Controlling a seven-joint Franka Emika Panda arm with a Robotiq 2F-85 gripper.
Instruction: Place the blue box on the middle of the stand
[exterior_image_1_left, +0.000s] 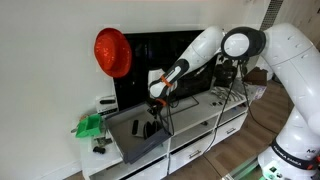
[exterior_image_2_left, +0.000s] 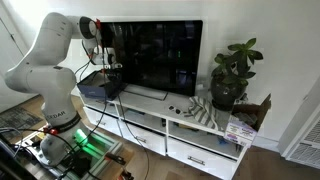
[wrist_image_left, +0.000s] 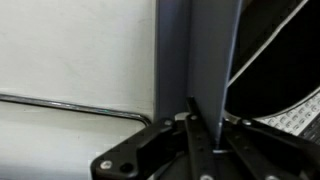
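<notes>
The blue box (exterior_image_1_left: 133, 138) is a shallow greyish-blue box with a grey inside, at one end of the long white stand (exterior_image_1_left: 200, 148). In the other exterior view the blue box (exterior_image_2_left: 99, 88) hangs at the stand's (exterior_image_2_left: 200, 150) end nearest the robot base, beside the TV. My gripper (exterior_image_1_left: 155, 102) comes down from above and is shut on one wall of the box; it also shows in an exterior view (exterior_image_2_left: 108, 68). In the wrist view the jaws (wrist_image_left: 205, 122) clamp the upright blue wall (wrist_image_left: 195, 50). I cannot tell whether the box touches the stand.
A black TV (exterior_image_1_left: 160, 60) (exterior_image_2_left: 150, 55) stands on the stand behind the box. A red round thing (exterior_image_1_left: 112, 52) hangs by the TV's corner. A green thing (exterior_image_1_left: 88, 125) lies at the stand's end. A potted plant (exterior_image_2_left: 230, 75) and small items occupy the far end.
</notes>
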